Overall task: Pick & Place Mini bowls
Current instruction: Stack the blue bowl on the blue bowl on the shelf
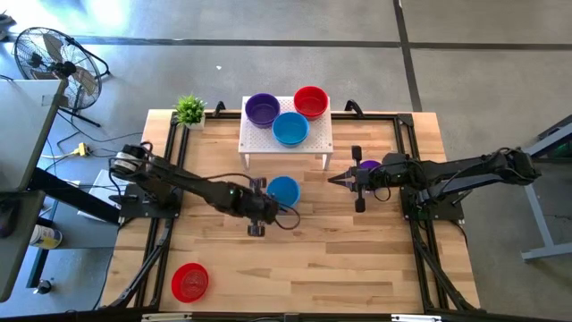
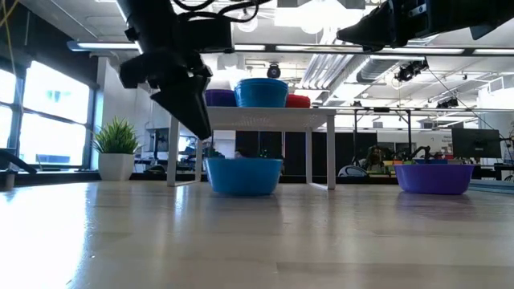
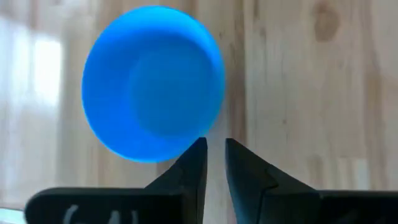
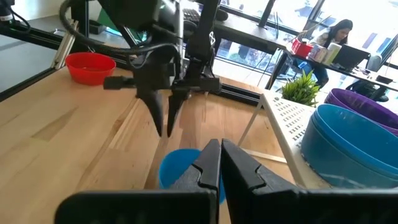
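Note:
A blue mini bowl (image 1: pixel 283 190) (image 2: pixel 243 175) stands upright on the table before the white stand (image 1: pixel 286 143). On the stand sit a purple bowl (image 1: pixel 262 109), a red bowl (image 1: pixel 310 101) and a blue bowl (image 1: pixel 290 129). My left gripper (image 1: pixel 265 199) (image 3: pixel 214 154) points down, just above and beside the blue bowl's (image 3: pixel 152 81) left rim, almost shut with a thin gap and nothing in it. My right gripper (image 1: pixel 335 181) (image 4: pixel 220 155) is shut and empty, held high and pointing toward that bowl. Another purple bowl (image 1: pixel 368 166) (image 2: pixel 434 178) stands on the table under the right arm.
A red bowl (image 1: pixel 189 282) sits near the table's near left corner. A small green potted plant (image 1: pixel 189 110) stands at the far left corner beside the stand. Black rails (image 1: pixel 407 134) frame the tabletop. Bare wood lies between the arms and toward the near edge.

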